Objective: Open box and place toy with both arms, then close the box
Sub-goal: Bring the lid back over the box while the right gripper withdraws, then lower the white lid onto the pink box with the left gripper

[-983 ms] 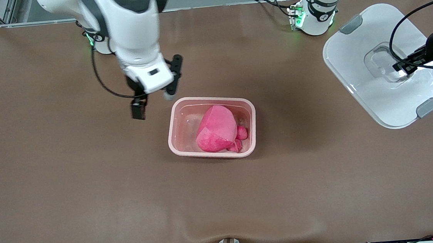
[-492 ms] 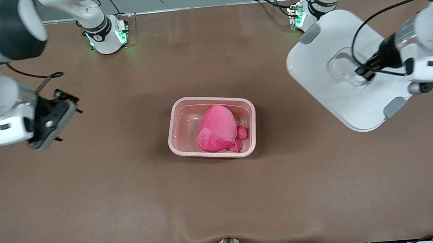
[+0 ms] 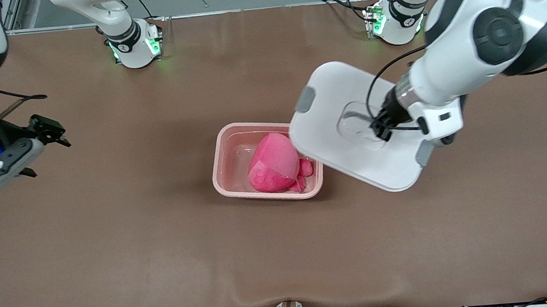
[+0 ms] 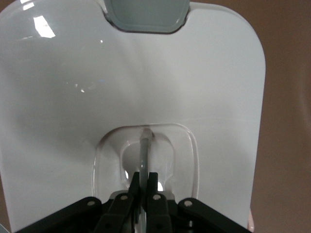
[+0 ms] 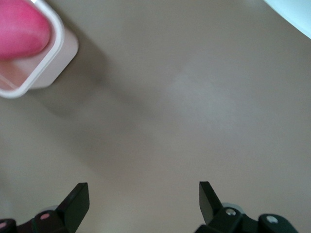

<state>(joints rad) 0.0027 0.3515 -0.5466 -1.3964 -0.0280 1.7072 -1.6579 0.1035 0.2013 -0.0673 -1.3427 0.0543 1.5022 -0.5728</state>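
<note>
The pinkish-red box base (image 3: 223,177) stands open mid-table with the pink plush toy (image 3: 274,165) inside; its eyes are hidden. My left gripper (image 3: 382,129) is shut on the clear centre handle (image 3: 356,120) of the white lid (image 3: 335,136). It holds the lid tilted in the air, overlapping the base's corner toward the left arm's end. In the left wrist view the gripper (image 4: 144,183) pinches the handle's rib on the lid (image 4: 194,87), with a grey clip (image 4: 146,14) at one end. My right gripper (image 3: 51,132) is open and empty over bare table at the right arm's end.
The right wrist view shows the open gripper (image 5: 143,194) over brown table, with the base's corner (image 5: 56,63), the toy (image 5: 19,29) and the table's front edge (image 5: 296,12) at the frame's borders. Both arm bases (image 3: 133,42) stand along the table's back edge.
The left arm has carried the lid from the left arm's end of the table to over the base's edge. The right arm has swung away from the base to the right arm's end.
</note>
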